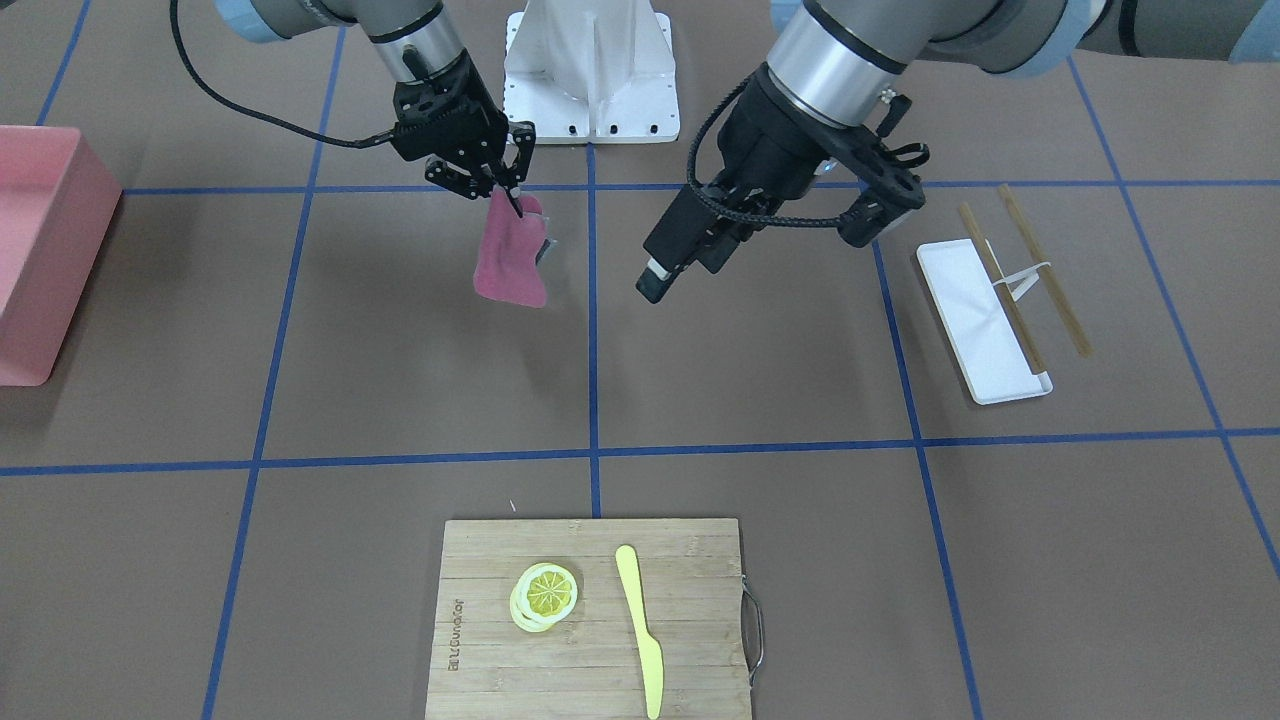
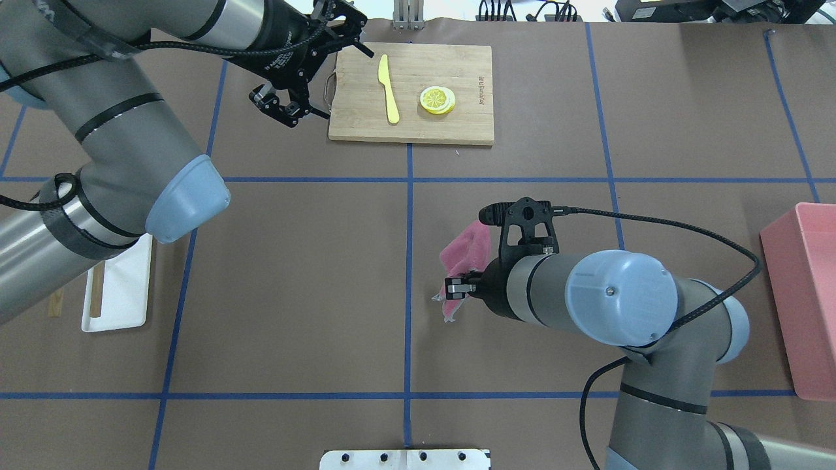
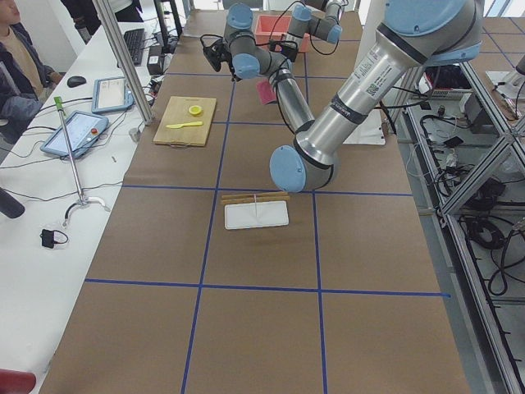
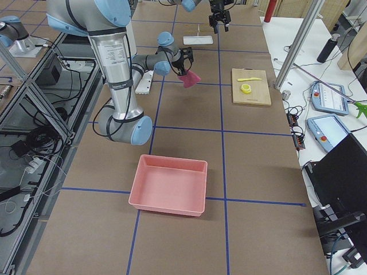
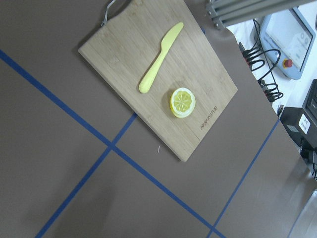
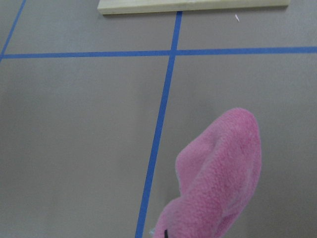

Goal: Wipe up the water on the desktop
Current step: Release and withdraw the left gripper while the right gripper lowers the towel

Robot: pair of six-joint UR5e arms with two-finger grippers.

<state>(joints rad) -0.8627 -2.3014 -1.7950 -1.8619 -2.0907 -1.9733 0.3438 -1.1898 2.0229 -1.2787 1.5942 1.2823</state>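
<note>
The desktop (image 1: 750,380) is a matte brown surface with a grid of blue tape lines; I can make out no water on it. My right gripper (image 1: 513,203) is shut on the top of a pink cloth (image 1: 510,260), which hangs down from it next to the centre tape line. The cloth also shows in the overhead view (image 2: 467,251) and the right wrist view (image 6: 223,173). I cannot tell whether its lower edge touches the desktop. My left gripper (image 2: 323,72) is open and empty, held in the air by the cutting board's handle side.
A bamboo cutting board (image 1: 590,550) carries a yellow knife (image 1: 637,620) and lemon slices (image 1: 545,595). A white tray (image 1: 975,320) with chopsticks (image 1: 1040,270) lies on my left side. A pink bin (image 1: 40,250) stands on my right side.
</note>
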